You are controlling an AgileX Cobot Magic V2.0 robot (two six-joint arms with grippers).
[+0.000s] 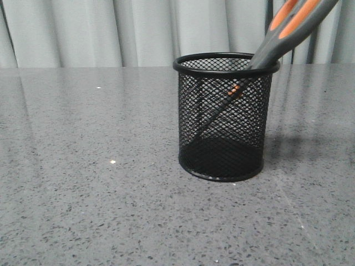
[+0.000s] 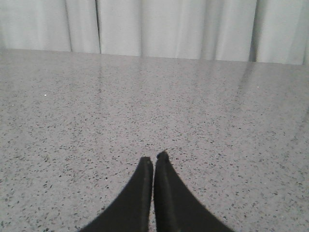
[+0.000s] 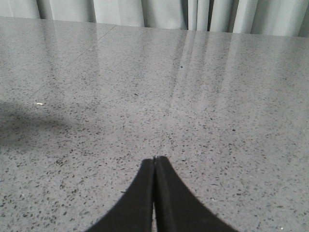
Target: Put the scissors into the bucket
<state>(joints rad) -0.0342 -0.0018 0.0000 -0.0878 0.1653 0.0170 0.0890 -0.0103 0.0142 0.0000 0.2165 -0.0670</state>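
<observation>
- You can treat the job as done, by the look of it: the scissors [image 1: 288,27] already stand blades-down inside the bucket [image 1: 224,119], handles leaning out over the rim toward 1 o'clock in the front view.
- Nothing appears left to place; judging from the pictures, all you have left is to confirm the scissors rest stably and do not tip the bucket.
- The bucket stands upright on the table [image 1: 83,183], a little right of centre in the front view; neither arm shows there.
- Your left gripper [image 2: 154,162] is clenched with nothing between its fingers, pointing over bare tabletop.
- Your right gripper [image 3: 155,162] is likewise pressed together and empty, with no task thing in its view.
- The bucket is black wire mesh, cylindrical, with a rounded solid rim and a solid round base; you can see the orange pivot and dark blades through the mesh.
- The scissor handles are smooth dark grey with orange lining and look like plastic.
- The table is a speckled grey, stone-like slab with a faint sheen; pale pleated curtains [image 1: 111,30] hang behind.
</observation>
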